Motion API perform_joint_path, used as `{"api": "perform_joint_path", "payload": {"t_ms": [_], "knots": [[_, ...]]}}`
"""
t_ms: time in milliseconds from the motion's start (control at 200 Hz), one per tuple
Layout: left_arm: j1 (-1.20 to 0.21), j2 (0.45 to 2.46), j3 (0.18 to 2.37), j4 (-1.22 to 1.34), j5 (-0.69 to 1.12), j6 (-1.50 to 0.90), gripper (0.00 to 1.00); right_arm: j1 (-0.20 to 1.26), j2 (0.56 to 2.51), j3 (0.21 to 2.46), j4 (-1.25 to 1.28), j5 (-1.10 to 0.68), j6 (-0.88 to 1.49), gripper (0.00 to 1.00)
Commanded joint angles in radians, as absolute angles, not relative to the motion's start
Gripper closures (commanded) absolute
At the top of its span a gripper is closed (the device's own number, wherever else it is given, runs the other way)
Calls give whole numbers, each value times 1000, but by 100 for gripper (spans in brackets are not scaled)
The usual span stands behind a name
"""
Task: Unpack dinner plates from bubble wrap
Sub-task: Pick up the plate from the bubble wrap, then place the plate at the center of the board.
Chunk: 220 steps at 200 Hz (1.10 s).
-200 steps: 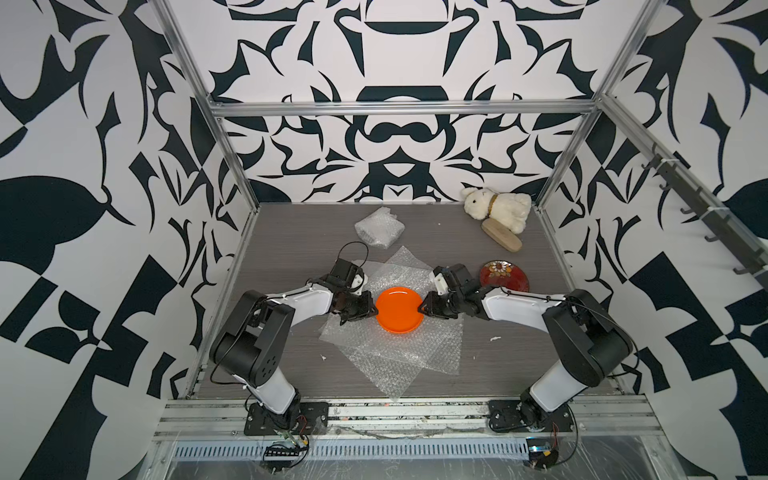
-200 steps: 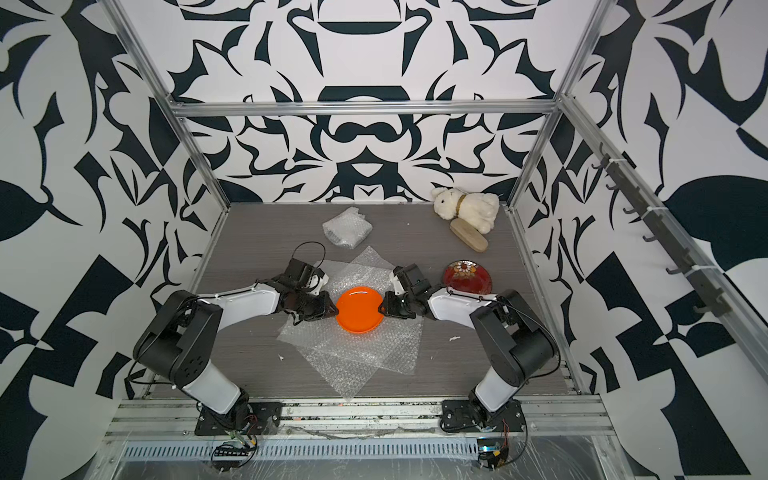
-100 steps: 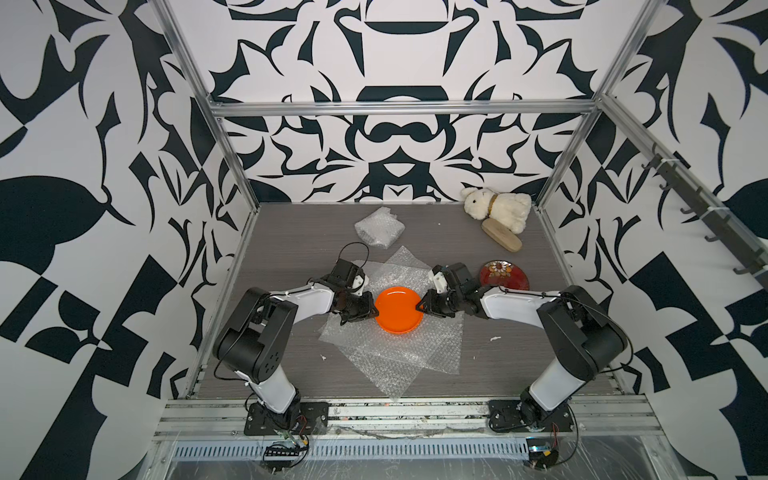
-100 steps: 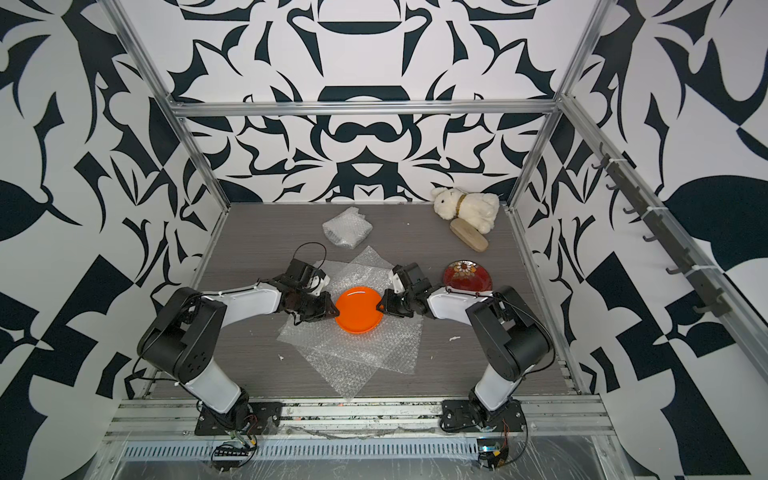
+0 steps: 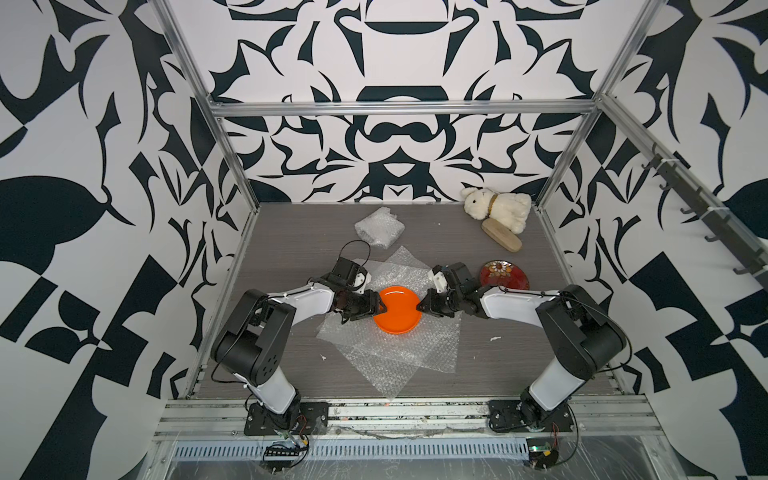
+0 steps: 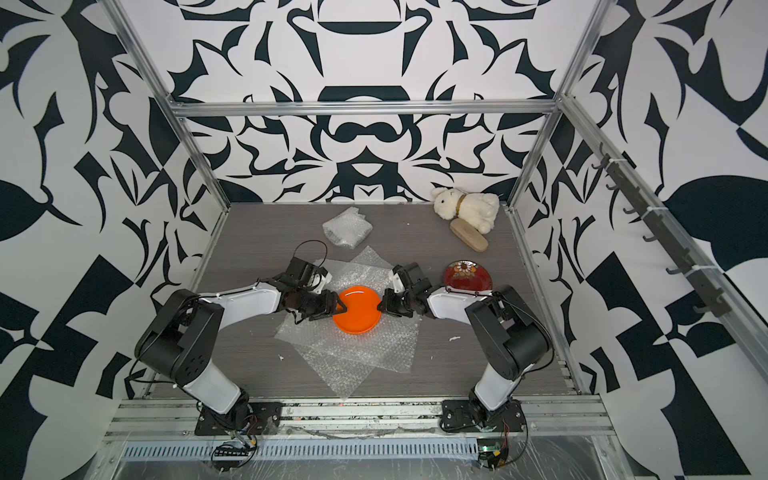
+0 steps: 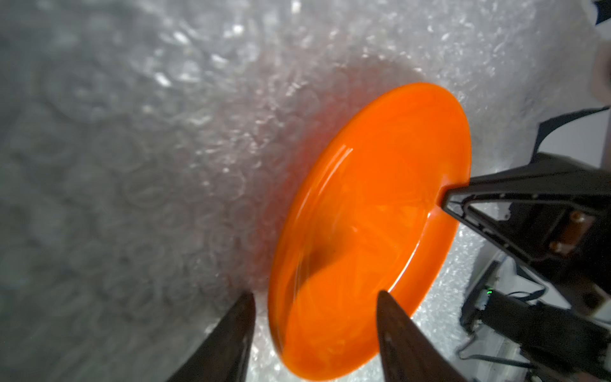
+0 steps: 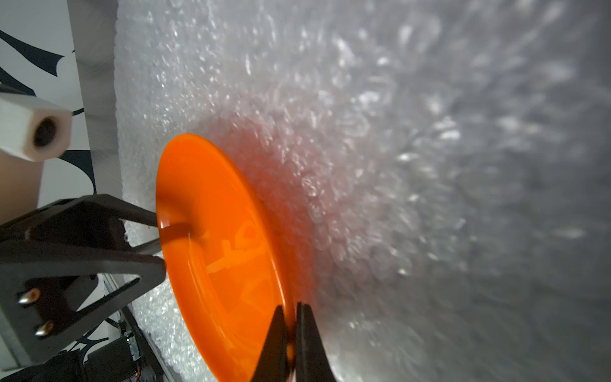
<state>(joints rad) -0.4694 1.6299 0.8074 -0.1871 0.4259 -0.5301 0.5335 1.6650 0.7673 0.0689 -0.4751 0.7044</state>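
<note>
A plain orange dinner plate [image 5: 397,309] [image 6: 358,309] lies on flat, overlapping sheets of bubble wrap [image 5: 399,353] [image 6: 353,357] mid-table. My left gripper [image 5: 380,308] [image 7: 314,294] is open, its fingers either side of the plate's left rim [image 7: 363,231] without pinching it. My right gripper [image 5: 419,308] [image 8: 291,306] is shut on the plate's right rim [image 8: 218,248]. A dark red floral dinner plate [image 5: 503,275] [image 6: 467,276] sits bare on the table just behind the right arm. A closed bundle of bubble wrap [image 5: 379,227] [image 6: 347,227] rests further back; its contents are hidden.
A white plush rabbit [image 5: 498,208] and a tan wooden brush [image 5: 500,241] lie in the back right corner. Metal frame posts and patterned walls close in the table on three sides. Small white scraps [image 5: 494,338] dot the tabletop.
The left gripper has opened off the orange plate's left rim. The right gripper has closed onto the plate's right rim. Both arms have stayed in place.
</note>
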Motion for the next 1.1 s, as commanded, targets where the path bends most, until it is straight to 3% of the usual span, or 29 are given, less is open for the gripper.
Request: {"api": "perform_joint_path", "payload": {"t_ms": [0,580,1095], "knots": [[-465,1578,788,-233,343,-510,25,526,1614,781,78,-477,700,100],[-465,1504,764,-228,275,-522,24,428,1438,706,56,-485,718,100],[-465,1554,757,-258,214,-528,25,145,1220,594,-25,-523,712,100]]}}
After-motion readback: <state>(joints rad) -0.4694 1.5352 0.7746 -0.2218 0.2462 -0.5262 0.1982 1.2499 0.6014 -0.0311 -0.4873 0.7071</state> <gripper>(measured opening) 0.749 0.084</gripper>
